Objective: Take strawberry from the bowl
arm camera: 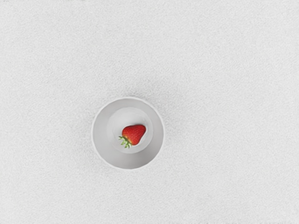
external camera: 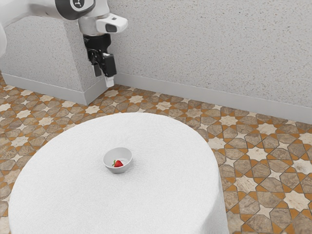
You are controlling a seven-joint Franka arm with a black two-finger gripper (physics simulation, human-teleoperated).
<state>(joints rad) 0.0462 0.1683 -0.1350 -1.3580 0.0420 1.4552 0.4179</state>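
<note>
High above the table, toward the exterior view's upper left, my black gripper [external camera: 103, 77] points down, open, with a gap between its fingers and nothing held. Well below it a small round white bowl [external camera: 111, 164] stands upright on the table. A red strawberry [external camera: 118, 164] lies inside, on the bowl's bottom. From above, the wrist view has the white bowl [arm camera: 101, 135] with the strawberry [arm camera: 134, 134] on its side, green leaves at one end, slightly off the bowl's centre.
The round table [external camera: 165, 195] wears a white cloth that hangs over its edge. Beyond it are a patterned tile floor [external camera: 263, 170] and a speckled wall [external camera: 209, 48]. A wall corner stands behind the arm.
</note>
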